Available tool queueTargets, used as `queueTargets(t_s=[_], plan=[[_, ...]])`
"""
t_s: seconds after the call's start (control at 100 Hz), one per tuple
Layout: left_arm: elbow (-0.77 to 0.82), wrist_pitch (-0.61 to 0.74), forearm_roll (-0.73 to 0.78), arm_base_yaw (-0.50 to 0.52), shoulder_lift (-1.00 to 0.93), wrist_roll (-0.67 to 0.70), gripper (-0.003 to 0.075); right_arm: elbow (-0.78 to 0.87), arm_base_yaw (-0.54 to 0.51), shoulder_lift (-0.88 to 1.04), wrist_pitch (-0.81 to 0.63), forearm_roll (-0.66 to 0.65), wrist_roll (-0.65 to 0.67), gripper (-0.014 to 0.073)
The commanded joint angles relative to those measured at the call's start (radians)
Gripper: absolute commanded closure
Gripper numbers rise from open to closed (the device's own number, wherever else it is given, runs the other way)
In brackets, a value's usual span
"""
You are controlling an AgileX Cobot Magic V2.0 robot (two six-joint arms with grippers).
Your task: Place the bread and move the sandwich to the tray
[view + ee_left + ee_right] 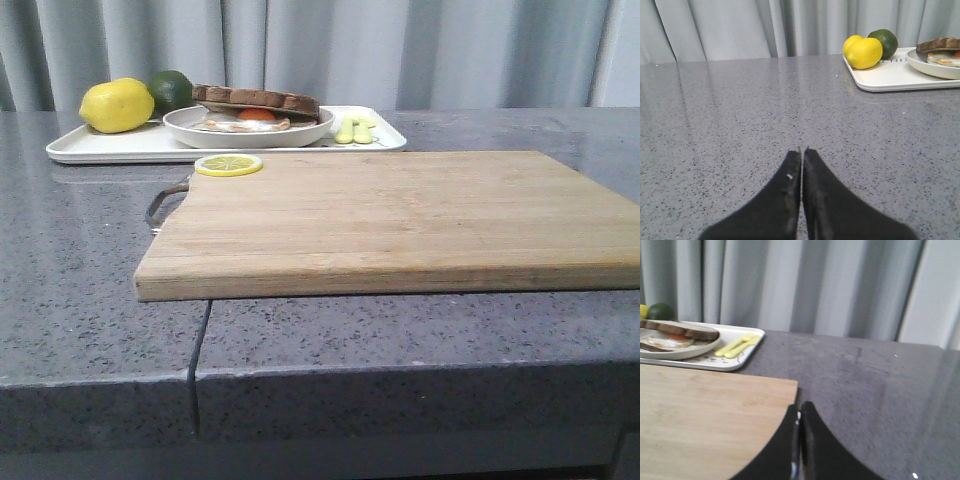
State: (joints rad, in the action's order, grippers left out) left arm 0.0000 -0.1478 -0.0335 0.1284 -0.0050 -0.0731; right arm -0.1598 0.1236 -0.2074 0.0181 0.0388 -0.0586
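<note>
My left gripper (802, 150) was closed, fingertips pressed together with nothing between them, low over bare grey speckled countertop (740, 125). My right gripper (800, 407) was likewise closed and empty, hanging at the corner of the wooden cutting board (400, 215), partly over the counter beside it. The sandwich (255, 108) sat on its round white plate (250, 135), and the plate stood on the white tray (100, 148) at the far left of the counter, behind the board. The bread (257, 98), dark-crusted, lay on top of the fried egg (245, 120), whose orange yolk showed beneath its edge. On the tray, two lemons (117, 105) and a dark green fruit stood left of the plate, touching each other; pale yellow-green cutlery (354, 130) lay to its right. A lemon slice (228, 164) rested on the board's far left corner. Both grippers were well apart from the tray.
</note>
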Motion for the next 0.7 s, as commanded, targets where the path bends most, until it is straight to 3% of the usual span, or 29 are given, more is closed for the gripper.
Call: queueTargets(t_s=[0.0, 0.36, 0.69], plan=[[0.016, 0.072, -0.009, 0.002, -0.031, 0.011, 0.0740, 0.007, -0.044, 0.054, -0.007, -0.130, 0.142, 0.0663], [0.016, 0.072, -0.009, 0.002, -0.031, 0.011, 0.0740, 0.190, -0.046, 0.220, -0.049, -0.079, 0.144, 0.0663], [0.016, 0.074, -0.009, 0.002, -0.031, 0.011, 0.0740, 0.190, -0.046, 0.233, 0.006, -0.123, 0.143, 0.0663]])
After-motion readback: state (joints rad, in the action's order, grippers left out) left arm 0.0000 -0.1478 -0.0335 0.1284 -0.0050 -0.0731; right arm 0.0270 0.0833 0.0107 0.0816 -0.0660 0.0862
